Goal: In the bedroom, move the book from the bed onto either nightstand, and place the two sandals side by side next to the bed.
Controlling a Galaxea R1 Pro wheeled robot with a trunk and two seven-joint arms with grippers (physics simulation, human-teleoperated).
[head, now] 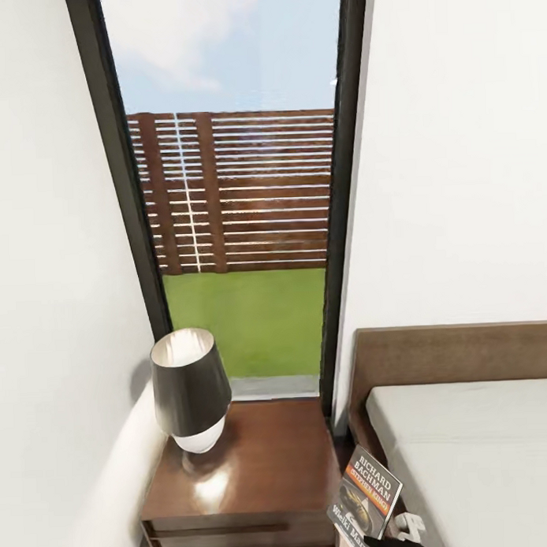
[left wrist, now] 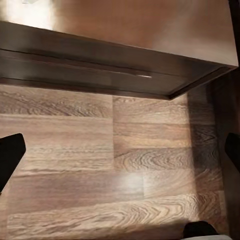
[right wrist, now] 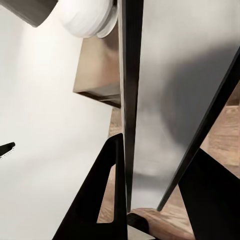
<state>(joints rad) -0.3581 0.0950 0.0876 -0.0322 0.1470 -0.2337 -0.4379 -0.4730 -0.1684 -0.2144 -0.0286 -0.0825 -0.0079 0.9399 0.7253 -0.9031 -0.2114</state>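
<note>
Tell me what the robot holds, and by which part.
The right claw holds the book by its lower edge, fingers on both covers. The left claw is open, empty.

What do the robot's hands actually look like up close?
Both look plain matte black, with no markings or cables visible. The right hand has flat, wedge-shaped fingers that taper to a point, and one has a long triangular slot cut through it. The left hand shows as smooth black fingertips coming in from the sides of its wrist view.
</note>
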